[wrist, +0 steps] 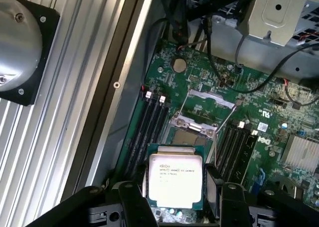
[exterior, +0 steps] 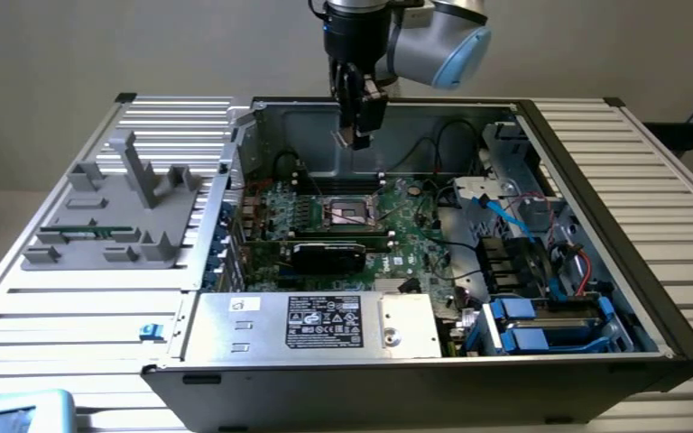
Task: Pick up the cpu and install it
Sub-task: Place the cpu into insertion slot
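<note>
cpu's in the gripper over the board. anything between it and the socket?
Nothing visible. The cpu, held in the gripper, hangs above the socket. The socket's metal bracket is swung back and no cable crosses the gap between them.

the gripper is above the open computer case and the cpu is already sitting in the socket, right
Not quite. The cpu is not in the socket: the wrist view shows it held in the gripper, up off the socket. The gripper is indeed above the open computer case.
</note>
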Action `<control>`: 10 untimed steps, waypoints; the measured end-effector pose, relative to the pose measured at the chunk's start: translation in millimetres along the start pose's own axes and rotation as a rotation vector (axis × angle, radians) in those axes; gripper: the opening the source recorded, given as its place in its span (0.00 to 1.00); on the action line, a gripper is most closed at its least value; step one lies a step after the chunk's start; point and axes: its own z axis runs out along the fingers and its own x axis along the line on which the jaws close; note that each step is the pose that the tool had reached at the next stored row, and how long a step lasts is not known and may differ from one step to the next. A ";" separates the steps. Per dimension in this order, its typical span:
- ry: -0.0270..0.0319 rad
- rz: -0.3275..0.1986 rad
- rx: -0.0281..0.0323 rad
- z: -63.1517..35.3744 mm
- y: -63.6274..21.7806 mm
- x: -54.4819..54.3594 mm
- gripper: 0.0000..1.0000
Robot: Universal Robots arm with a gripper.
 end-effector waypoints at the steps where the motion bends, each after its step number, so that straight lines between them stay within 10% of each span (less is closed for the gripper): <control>1: -0.0005 0.015 -0.0003 0.1 0.0 0.0 0.55; 10: -0.0016 0.073 -0.0019 0.1 0.0 0.0 0.55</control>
